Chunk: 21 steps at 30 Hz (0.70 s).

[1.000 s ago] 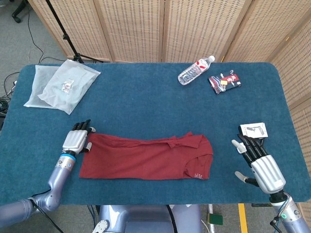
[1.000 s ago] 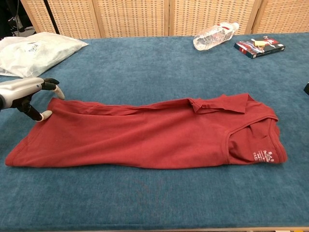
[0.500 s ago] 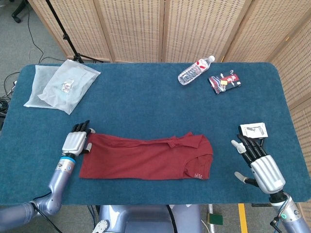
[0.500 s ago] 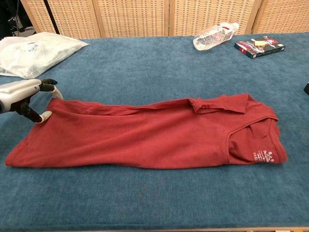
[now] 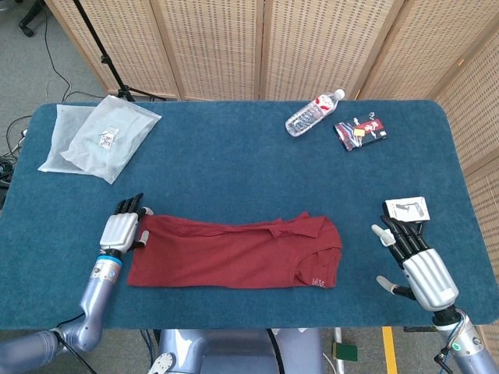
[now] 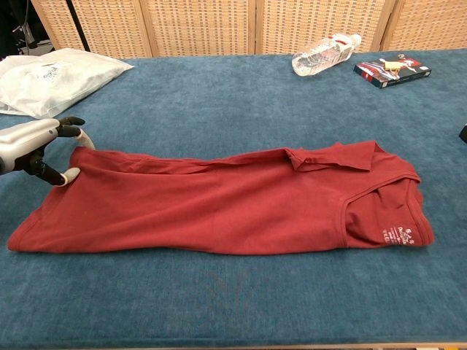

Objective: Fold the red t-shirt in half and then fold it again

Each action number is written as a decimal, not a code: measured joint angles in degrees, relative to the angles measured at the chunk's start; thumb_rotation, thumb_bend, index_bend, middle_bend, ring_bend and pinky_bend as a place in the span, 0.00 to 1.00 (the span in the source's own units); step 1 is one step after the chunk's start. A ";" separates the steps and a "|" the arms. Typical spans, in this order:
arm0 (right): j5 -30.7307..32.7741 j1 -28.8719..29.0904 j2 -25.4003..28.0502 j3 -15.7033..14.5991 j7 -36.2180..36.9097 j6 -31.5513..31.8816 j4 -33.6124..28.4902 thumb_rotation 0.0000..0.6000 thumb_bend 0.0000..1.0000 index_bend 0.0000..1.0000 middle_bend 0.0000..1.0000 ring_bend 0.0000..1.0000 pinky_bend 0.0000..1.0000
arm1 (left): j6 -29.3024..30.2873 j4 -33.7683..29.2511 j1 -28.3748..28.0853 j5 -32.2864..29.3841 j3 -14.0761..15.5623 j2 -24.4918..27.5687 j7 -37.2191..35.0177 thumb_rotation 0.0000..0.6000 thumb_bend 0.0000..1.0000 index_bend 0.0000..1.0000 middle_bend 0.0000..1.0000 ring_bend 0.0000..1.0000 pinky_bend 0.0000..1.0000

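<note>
flat soft red t-shirt (image 5: 234, 253), blue felt table (image 5: 234, 167)

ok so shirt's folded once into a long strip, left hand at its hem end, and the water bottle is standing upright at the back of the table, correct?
Not quite. The water bottle is lying on its side, not upright; the head view shows it flat on the table beside the small dark packet. The rest holds: the red t-shirt is a long folded strip and the left hand is at its hem end.
</note>
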 measured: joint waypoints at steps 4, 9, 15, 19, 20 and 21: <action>0.02 0.00 0.01 0.05 0.06 -0.14 0.00 1.00 0.00 0.00 0.00 0.00 0.10 | 0.16 0.30 0.19 0.23 -0.26 -0.34 0.02 1.00 0.46 0.77 0.00 0.00 0.00; 0.02 -0.02 -0.04 0.15 0.09 -0.18 -0.05 1.00 0.00 0.00 0.00 0.00 0.10 | 0.45 0.35 0.41 0.70 -0.59 -0.47 -0.02 1.00 0.47 0.78 0.00 0.00 0.00; 0.00 -0.04 -0.06 0.21 0.12 -0.27 -0.01 1.00 0.00 0.00 0.00 0.00 0.10 | 0.40 0.49 0.55 1.36 -0.84 -0.42 -0.20 1.00 0.48 0.79 0.00 0.00 0.00; 0.05 -0.04 -0.01 0.29 0.20 -0.36 0.00 1.00 0.00 0.00 0.00 0.00 0.10 | 0.18 0.58 0.48 1.09 -1.23 0.00 0.28 1.00 0.49 0.79 0.00 0.00 0.00; 0.06 -0.04 0.00 0.31 0.22 -0.35 0.01 1.00 0.00 0.00 0.00 0.00 0.10 | 0.11 0.65 0.44 0.88 -1.43 0.24 0.48 1.00 0.49 0.79 0.00 0.00 0.00; 0.05 -0.05 0.01 0.32 0.25 -0.34 0.01 1.00 0.00 0.00 0.00 0.00 0.10 | 0.04 0.71 0.40 0.70 -1.60 0.46 0.64 1.00 0.49 0.79 0.00 0.00 0.00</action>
